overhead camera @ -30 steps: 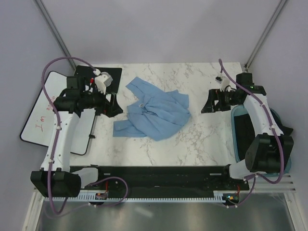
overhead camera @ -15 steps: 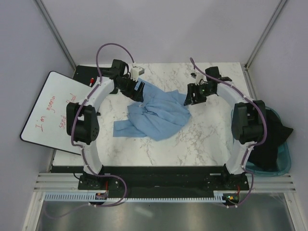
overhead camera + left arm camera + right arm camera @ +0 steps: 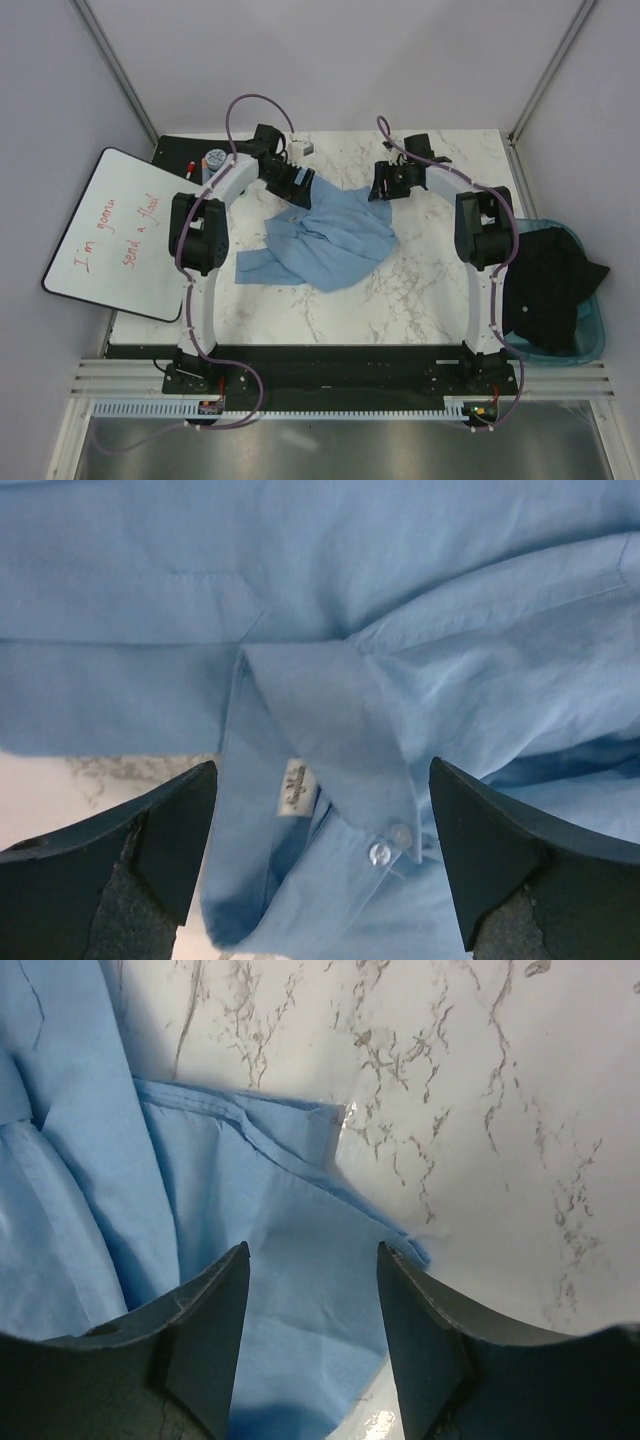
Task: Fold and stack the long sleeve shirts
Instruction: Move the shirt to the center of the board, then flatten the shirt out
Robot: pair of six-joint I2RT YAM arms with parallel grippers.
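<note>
Step in hand: grasp approach for spreading; no fold is made yet. One light-blue long sleeve shirt [image 3: 325, 235] is found crumpled mid-way on the marble table [image 3: 430, 290]. Left gripper [image 3: 320, 780] is spread wide over the collar [image 3: 330, 730], far left; nothing is gripped. Right gripper [image 3: 312, 1255] is parted moderately over the far right hem corner [image 3: 330, 1115]; no pinch is seen. Next, as judged: both must be lowered, closed on cloth and drawn apart.

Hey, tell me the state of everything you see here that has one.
light-blue shirt: crumpled, unfolded
left gripper: open above the collar
right gripper: open above the shirt's edge
dark cloth: heaped in the teal bin
whiteboard: written on in red
</note>
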